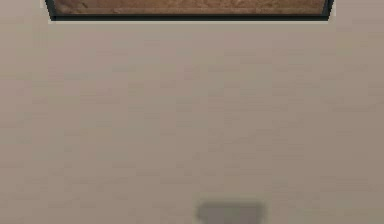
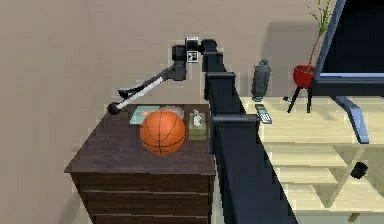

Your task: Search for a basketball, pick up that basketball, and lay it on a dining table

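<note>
Ahead, beige wall (image 1: 190, 110), dark-framed brown picture (image 1: 185, 8) at its top edge. Against the wall, dark brown wooden chest of drawers (image 2: 140, 190); just beside it, pale wooden shelf unit (image 2: 300, 130) with black flat screen (image 2: 355, 40) near its right edge.

An orange basketball (image 2: 163, 131) with dark seams — round, whole — sits on the dark wooden dresser (image 2: 105, 152), near the top's middle

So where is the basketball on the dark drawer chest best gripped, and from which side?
Probably across its widest middle, from above. The basketball is a smooth round ball resting on the chest, with no handle or edge, and a small box stands close on its right in the arm side view, crowding a sideways approach. The pincer sits up and left of it.
</note>
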